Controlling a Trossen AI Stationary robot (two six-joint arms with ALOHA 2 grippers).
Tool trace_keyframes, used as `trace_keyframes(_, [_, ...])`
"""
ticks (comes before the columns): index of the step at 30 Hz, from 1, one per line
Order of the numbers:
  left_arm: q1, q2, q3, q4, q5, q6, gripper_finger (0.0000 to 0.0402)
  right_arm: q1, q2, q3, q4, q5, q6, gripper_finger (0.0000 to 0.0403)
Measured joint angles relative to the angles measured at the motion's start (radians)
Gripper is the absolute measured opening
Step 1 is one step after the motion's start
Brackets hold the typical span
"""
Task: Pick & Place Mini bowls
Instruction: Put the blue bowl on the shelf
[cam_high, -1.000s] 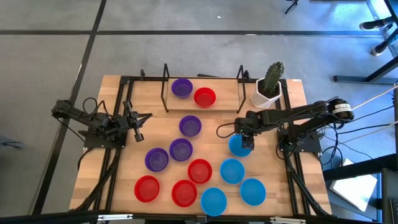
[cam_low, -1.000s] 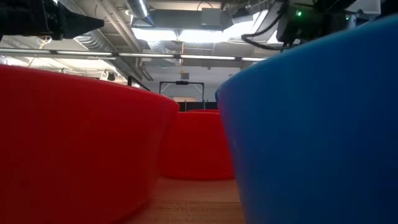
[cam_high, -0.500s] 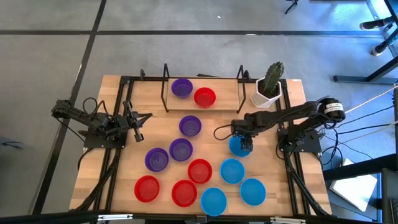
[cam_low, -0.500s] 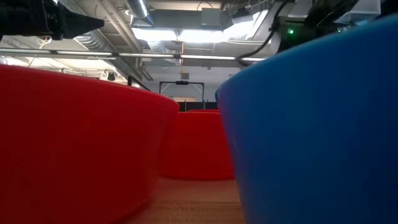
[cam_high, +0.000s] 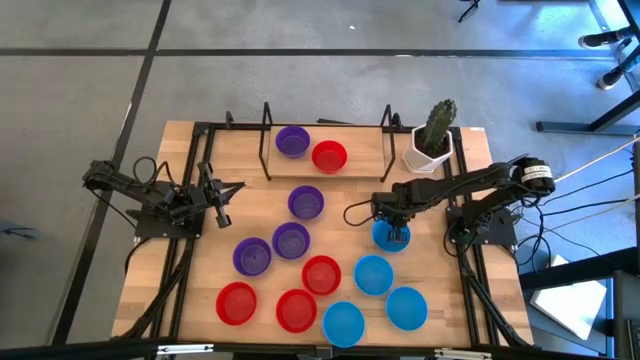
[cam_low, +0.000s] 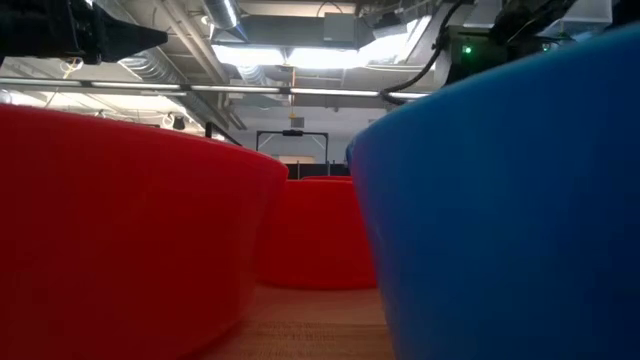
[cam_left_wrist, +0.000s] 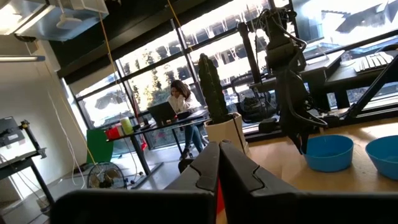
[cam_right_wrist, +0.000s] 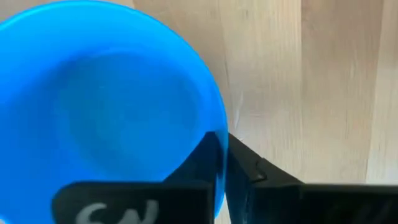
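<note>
A purple bowl and a red bowl sit racked at the tabletop's far edge; ten remain. The right gripper, jaws pinching a light blue bowl rim, works near the right edge; the left gripper waits closed.

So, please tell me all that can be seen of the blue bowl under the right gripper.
The blue bowl is small, round and shallow, of smooth light blue plastic, and empty. It sits upright on the wooden table, nearest the cactus pot of the four blue bowls and close beside the next one. The right gripper is down at its rim, one finger inside the wall and one outside, pinching the rim. The rest of the bowl is bare.
</note>
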Motion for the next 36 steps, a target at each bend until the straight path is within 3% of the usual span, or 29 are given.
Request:
trace_keyframes(8, [0.000, 0.000, 0.000, 0.000, 0.000, 0.000, 0.0008, 0.000, -0.087, 0.037, 0.011, 0.032, -0.034, 0.0007])
trace_keyframes(12, [0.000, 0.000, 0.000, 0.000, 0.000, 0.000, 0.0004, 0.000, -0.242, 0.042, 0.089, 0.055, -0.074, 0.0005])
trace_keyframes(19, [0.000, 0.000, 0.000, 0.000, 0.000, 0.000, 0.0007, 0.000, -0.550, 0.036, 0.136, -0.001, -0.071, 0.0004])
trace_keyframes(28, [0.000, 0.000, 0.000, 0.000, 0.000, -0.001, 0.0003, 0.000, -0.860, -0.139, 0.165, -0.002, 0.024, 0.0004])
trace_keyframes(36, [0.000, 0.000, 0.000, 0.001, 0.000, -0.001, 0.0007, 0.000, -1.001, -0.279, 0.262, -0.005, 0.051, 0.0004])
